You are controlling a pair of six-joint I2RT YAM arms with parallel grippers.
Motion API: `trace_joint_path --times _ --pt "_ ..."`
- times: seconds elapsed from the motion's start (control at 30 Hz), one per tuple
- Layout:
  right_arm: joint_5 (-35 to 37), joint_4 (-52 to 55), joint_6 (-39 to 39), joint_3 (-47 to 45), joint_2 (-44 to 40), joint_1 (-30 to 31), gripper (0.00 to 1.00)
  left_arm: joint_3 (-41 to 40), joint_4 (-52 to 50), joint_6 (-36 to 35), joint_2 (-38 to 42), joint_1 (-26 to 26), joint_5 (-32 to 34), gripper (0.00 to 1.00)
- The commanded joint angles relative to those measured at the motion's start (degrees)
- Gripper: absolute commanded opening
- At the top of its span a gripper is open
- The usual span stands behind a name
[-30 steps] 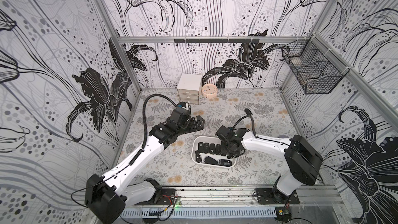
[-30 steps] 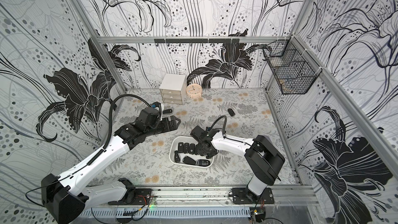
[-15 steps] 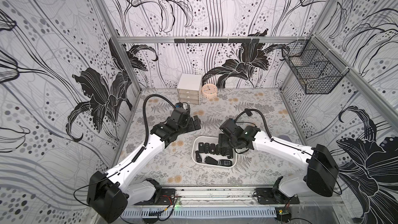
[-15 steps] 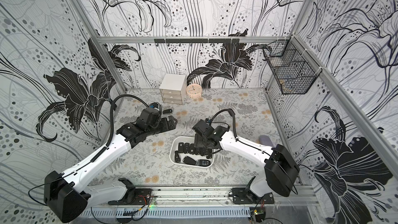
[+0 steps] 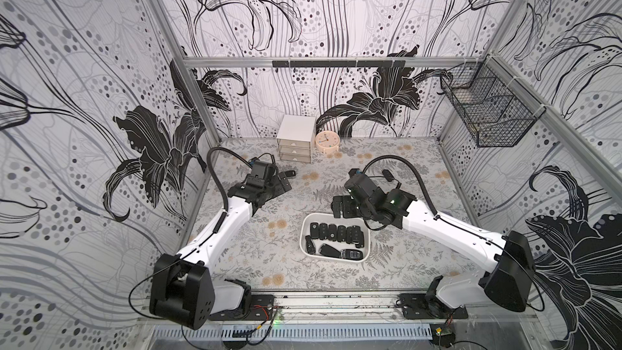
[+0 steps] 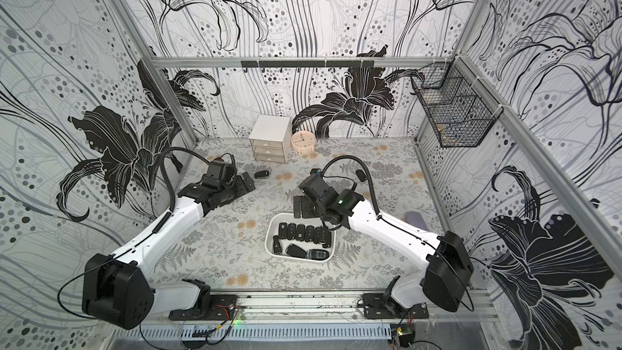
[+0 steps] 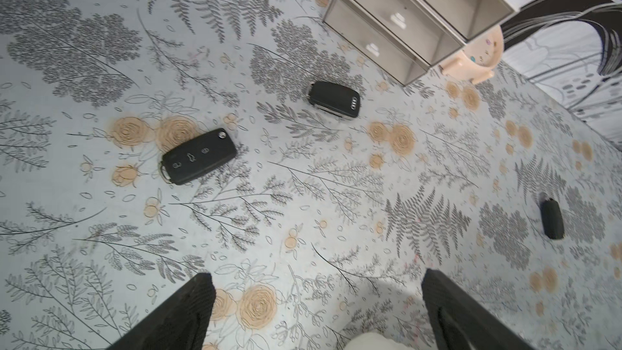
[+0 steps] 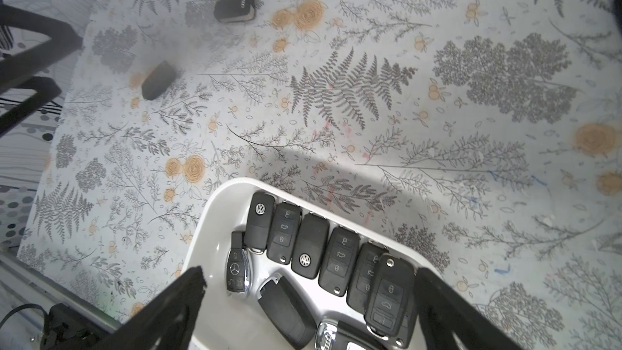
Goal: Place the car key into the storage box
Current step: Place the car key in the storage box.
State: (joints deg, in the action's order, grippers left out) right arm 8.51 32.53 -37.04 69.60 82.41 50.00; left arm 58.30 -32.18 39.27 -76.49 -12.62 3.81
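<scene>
Broadly, the floral table [image 5: 420, 163] carries everything. The left gripper [image 7: 316, 281] hovers over its far-left part, jaws spread wide with nothing between them. The right gripper [image 8: 309, 274] hangs above the far edge of the storage box [image 5: 302, 240], likewise spread and empty. A black wire basket [image 5: 488, 119] hangs on the right wall. The storage box sits near the table's front middle and holds a row of black fobs, with three more in front of them. At the row's end a car key [image 8: 390, 294] lies partly on its neighbour, right under the right gripper. A white drawer cabinet [image 5: 296, 129] and a round clock [image 5: 327, 139] stand by the back wall. Outside the box lie a flip key [image 7: 198, 156] and an Audi key [image 7: 335, 99], both ahead of the left gripper. A third fob [image 7: 552, 218] lies well apart from them.
</scene>
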Motion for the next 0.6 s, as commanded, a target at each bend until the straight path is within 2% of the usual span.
trace_joint_path --times 0.0,0.27,0.57 --pt "-3.1 -2.0 4.6 2.3 1.6 -0.8 1.00 -0.1 4.1 -2.2 -2.7 3.0 1.1 0.99" --pt "-12.3 -5.7 8.7 3.1 2.9 -4.9 1.00 2.6 9.4 -3.4 -11.9 10.5 -0.5 1.00" --pt "-14.9 -7.7 9.6 1.5 2.5 -6.5 1.00 9.4 11.3 -7.5 -24.0 16.8 -4.8 0.99"
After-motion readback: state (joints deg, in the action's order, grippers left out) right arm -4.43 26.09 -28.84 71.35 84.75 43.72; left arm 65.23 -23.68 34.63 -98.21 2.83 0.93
